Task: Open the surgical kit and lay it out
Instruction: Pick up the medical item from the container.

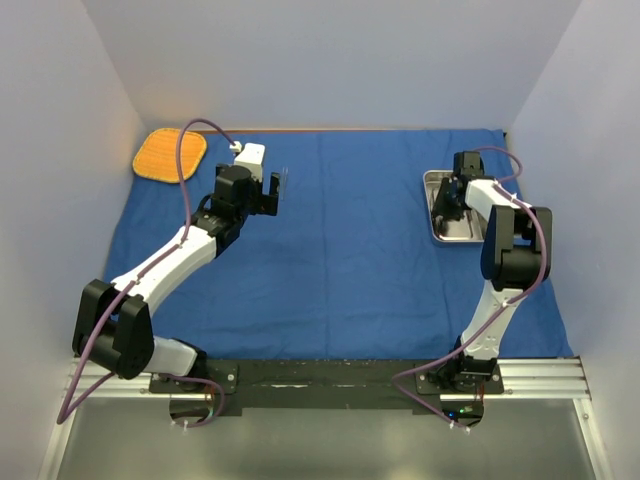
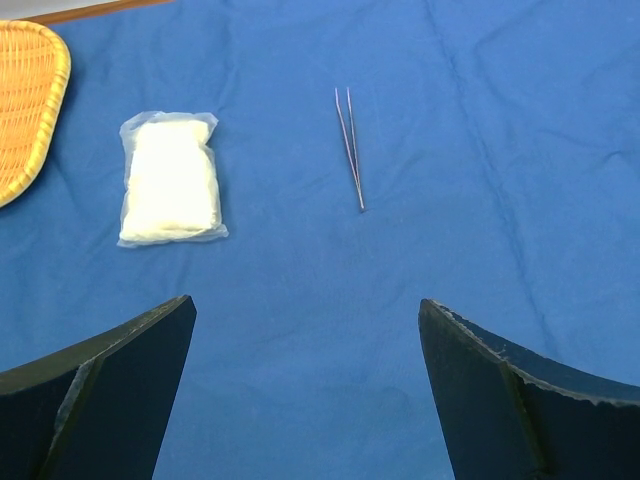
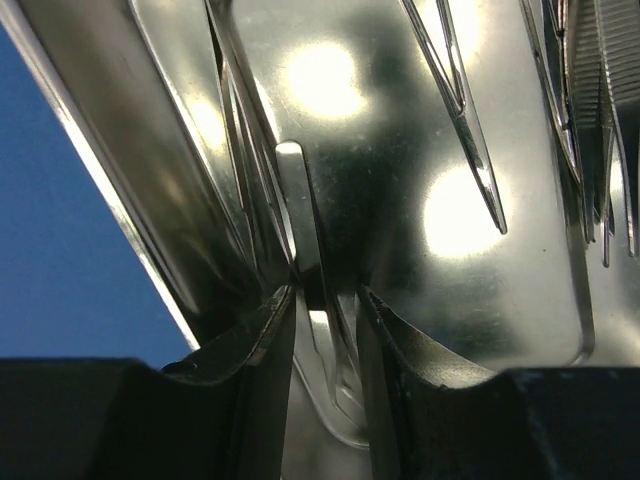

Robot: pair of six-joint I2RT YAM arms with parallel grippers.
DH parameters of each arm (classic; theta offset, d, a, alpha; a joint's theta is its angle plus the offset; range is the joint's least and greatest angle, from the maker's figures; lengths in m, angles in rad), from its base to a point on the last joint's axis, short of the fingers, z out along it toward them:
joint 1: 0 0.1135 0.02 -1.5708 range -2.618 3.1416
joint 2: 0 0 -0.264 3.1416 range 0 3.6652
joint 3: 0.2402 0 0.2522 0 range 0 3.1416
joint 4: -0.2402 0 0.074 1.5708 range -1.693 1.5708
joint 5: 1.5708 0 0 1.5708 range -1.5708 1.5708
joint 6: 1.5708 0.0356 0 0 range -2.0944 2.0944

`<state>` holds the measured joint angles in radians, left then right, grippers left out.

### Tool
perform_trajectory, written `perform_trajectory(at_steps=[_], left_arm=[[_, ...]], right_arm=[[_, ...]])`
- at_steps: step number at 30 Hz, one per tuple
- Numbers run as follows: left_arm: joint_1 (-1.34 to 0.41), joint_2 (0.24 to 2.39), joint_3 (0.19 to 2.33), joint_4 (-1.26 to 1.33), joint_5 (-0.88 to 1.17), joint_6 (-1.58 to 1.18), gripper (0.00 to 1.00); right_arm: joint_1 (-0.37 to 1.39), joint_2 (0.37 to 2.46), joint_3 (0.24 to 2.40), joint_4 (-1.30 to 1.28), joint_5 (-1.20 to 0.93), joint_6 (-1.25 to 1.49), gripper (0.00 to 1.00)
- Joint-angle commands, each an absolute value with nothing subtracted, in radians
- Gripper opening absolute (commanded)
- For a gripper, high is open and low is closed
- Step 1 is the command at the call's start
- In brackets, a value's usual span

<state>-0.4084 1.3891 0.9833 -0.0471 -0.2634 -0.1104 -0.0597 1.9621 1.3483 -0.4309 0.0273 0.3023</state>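
blue cloth wrap (image 1: 350, 260) (flat), 3 pale walls (image 1: 330, 60)

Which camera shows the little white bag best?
The left wrist view: the white gauze pack lies whole and sharp on the blue cloth, with nothing covering it. In the top view I cannot make it out. The right wrist view shows the steel tray and its instruments up close, with a strip of blue cloth.

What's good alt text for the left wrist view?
The left gripper, jaws wide open, hovers over the blue cloth; ahead lie a white gauze pack and, apart from it, slim forceps. An orange mat edges the upper left corner.
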Motion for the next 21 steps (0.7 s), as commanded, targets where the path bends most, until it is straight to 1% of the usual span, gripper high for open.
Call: perform_trajectory(at_steps=[1, 3, 4, 6, 8, 11, 13, 21], left_arm=[[-0.414, 1.37, 0.976, -0.015, -0.25, -0.097, 1.0], [-0.413, 1.37, 0.976, -0.014, -0.249, -0.097, 1.0], [-0.413, 1.37, 0.976, -0.014, -0.249, -0.098, 1.0], [-0.413, 1.37, 0.976, -0.014, -0.244, -0.098, 1.0], [-0.413, 1.371, 0.976, -0.015, -0.244, -0.098, 1.0], [-0.413, 1.37, 0.976, -0.014, -0.241, -0.098, 1.0], [-0.413, 1.365, 0.979, -0.014, -0.236, -0.098, 1.0], [-0.413, 1.359, 0.997, -0.017, -0.204, -0.089, 1.0]], right_arm=[[-0.051, 2.003, 1.373, -0.485, 0.07, 0.273, 0.3], [-0.046, 2.005, 1.371, -0.503, 0.103, 0.258, 0.27], [-0.046, 2.003, 1.371, -0.506, 0.121, 0.252, 0.21], [-0.046, 1.993, 1.368, -0.508, 0.147, 0.238, 0.18], [-0.048, 1.985, 1.371, -0.503, 0.164, 0.224, 0.11], [-0.048, 1.977, 1.39, -0.505, 0.169, 0.199, 0.03], [-0.048, 1.957, 1.401, -0.496, 0.158, 0.18, 0.0], [-0.048, 1.85, 1.46, -0.479, 0.127, 0.1, 0.0]])
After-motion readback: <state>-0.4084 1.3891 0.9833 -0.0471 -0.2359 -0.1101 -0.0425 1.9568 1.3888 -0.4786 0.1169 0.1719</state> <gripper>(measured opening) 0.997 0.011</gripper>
